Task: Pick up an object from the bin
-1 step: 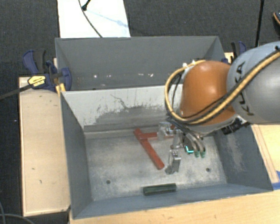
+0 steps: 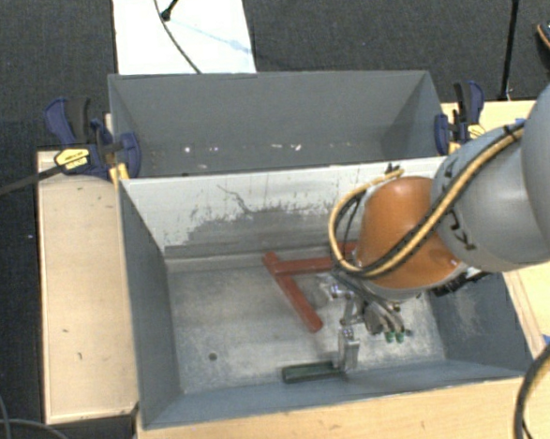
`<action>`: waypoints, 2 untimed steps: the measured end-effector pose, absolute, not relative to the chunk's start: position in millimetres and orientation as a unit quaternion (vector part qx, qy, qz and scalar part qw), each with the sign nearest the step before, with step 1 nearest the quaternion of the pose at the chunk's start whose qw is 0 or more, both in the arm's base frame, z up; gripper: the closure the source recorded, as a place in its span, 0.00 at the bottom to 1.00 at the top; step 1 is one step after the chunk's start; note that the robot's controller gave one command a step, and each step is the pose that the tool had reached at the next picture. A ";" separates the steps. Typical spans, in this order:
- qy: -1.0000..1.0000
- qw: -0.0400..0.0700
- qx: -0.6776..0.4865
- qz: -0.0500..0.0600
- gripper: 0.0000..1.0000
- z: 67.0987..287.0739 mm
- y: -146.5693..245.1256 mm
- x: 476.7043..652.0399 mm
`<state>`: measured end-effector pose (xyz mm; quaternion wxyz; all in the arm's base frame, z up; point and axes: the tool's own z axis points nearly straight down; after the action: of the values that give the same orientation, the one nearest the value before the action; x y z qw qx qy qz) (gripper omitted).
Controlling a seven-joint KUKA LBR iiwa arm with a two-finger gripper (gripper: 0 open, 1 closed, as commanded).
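Note:
My gripper [image 2: 349, 348] hangs below the orange wrist cover, low in the bin's front right part. Its tip stands just above the right end of a dark, flat bar [image 2: 310, 374] that lies along the front wall. A red-brown L-shaped piece [image 2: 293, 292] lies on the floor just left of the gripper. One leg of it runs toward the front and the other runs right, under the wrist cover.
The arm and its cables cover the bin's right side. The sloped back wall and the left half of the floor show bare grey metal with scuff marks.

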<state>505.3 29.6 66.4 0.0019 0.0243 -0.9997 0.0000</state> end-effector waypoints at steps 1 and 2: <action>-1.000 -0.003 -0.009 -0.002 0.00 70.7 123.1 531.6; -0.999 -0.003 0.037 -0.002 0.00 71.3 184.0 567.2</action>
<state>567.2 184.0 71.3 -0.0026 0.0373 -0.9993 -0.0020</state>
